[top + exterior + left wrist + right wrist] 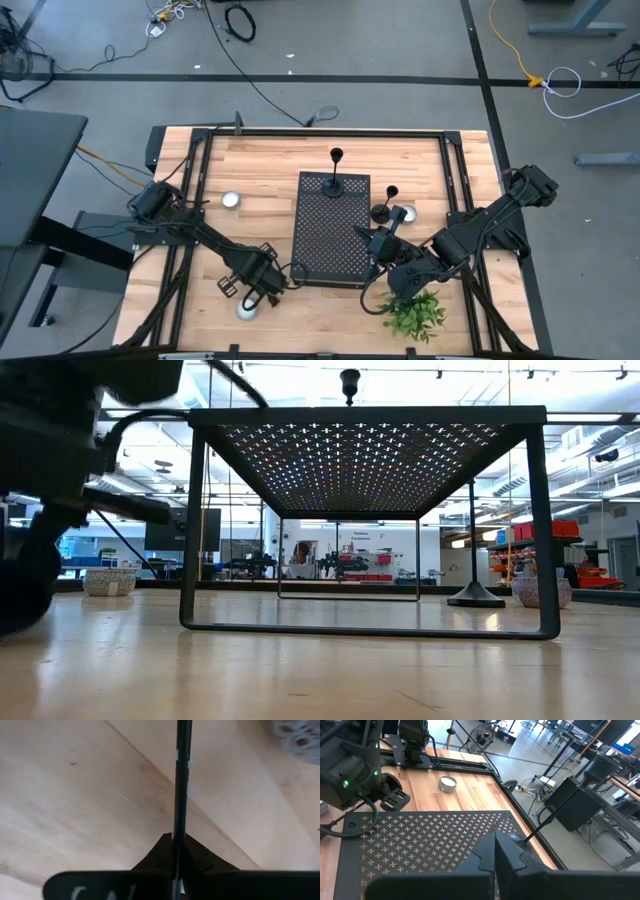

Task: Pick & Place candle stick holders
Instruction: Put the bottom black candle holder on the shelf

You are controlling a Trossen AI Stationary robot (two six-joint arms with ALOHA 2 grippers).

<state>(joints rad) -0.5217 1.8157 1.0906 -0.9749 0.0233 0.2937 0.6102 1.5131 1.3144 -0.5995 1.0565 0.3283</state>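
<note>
Fingers of the left gripper are clenched on a thin black rod-like object — the left wrist view shows the rod running straight out from between them over bare wood. In the high view this gripper sits low at the near left corner of the perforated black box, with a white tealight just beside it on the surface.

The right gripper rests at the box's right edge, fingers shut; the right wrist view shows a candle stick holder standing on the box beyond them, and the gripper holds nothing.

That holder stands upright on top of the box near its far edge, and a second stands on the surface just right of the box, next to another tealight. A further tealight lies well to the left, and a green plant sprig lies at the near right.

The step in hand looks like lifting the gripped object. To do it well, raise it straight and slowly — the object is thin and may pivot in the grip — and clear the box's corner and the nearby tealight before carrying it across.
</note>
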